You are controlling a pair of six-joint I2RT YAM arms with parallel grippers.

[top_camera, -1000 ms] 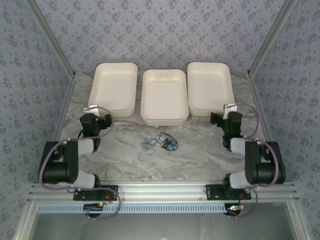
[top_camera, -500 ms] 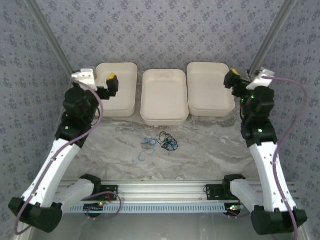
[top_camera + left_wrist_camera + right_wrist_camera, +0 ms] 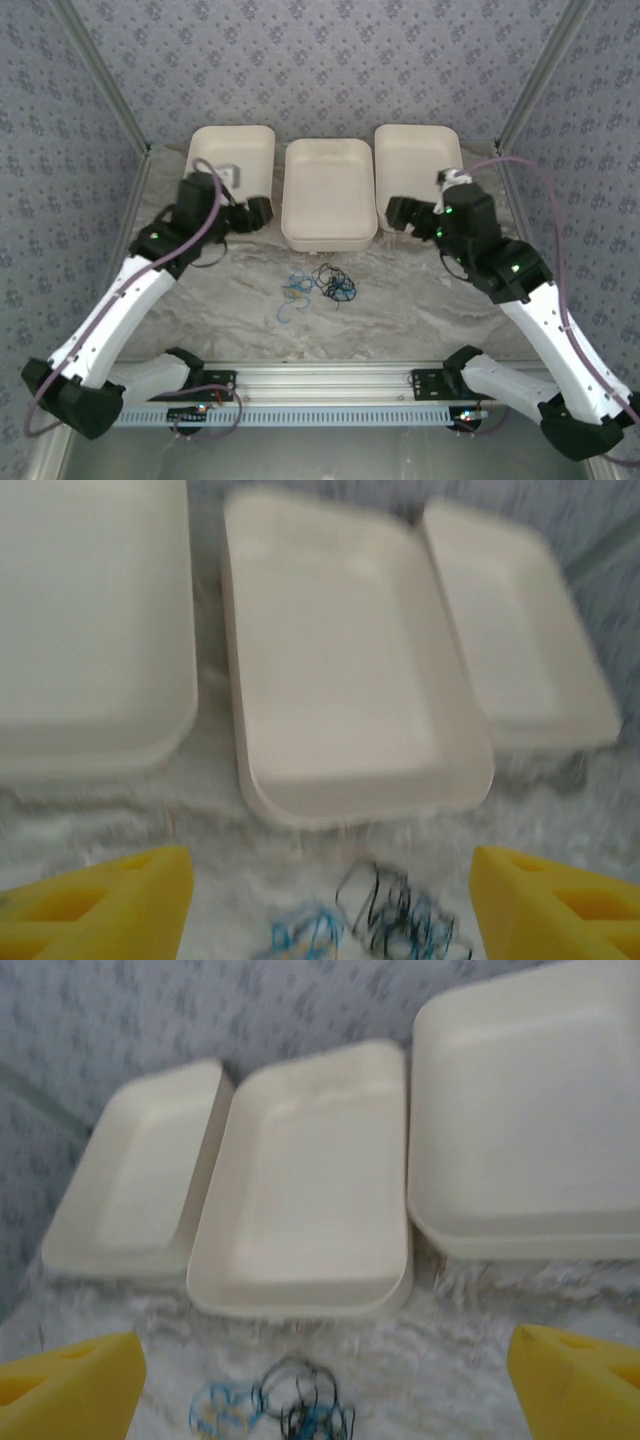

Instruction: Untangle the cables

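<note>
Three thin cords, blue, yellow-tan and black, sit knotted in one small heap: the cables [image 3: 318,285] rest on the marbled counter [image 3: 430,300], just in front of the middle one of the white trays [image 3: 328,190]. From overhead, I have the left tool [image 3: 258,212] and the right tool [image 3: 398,213] hanging either side of that middle tray, beyond the heap and apart from it, touching nothing.

Through the left wrist camera, blurred, the yellow fingers [image 3: 100,905] stand wide apart with nothing between them. Black and blue loops lie low in the picture, in the gap.

Through the right wrist camera the fingers [image 3: 70,1380] are likewise spread and empty. The heap lies low and centre, blue loops to the left of the black ones.

I judge these cords to be very light and wholly limp. They should drape rather than hold a shape, and pulling one is likely to drag its neighbours along. Being so thin, a cord could slip out unless the pads close fully on it. I would pinch a single loose loop at the heap's rim, such as the blue strand trailing toward the near edge, not the dense middle.
</note>
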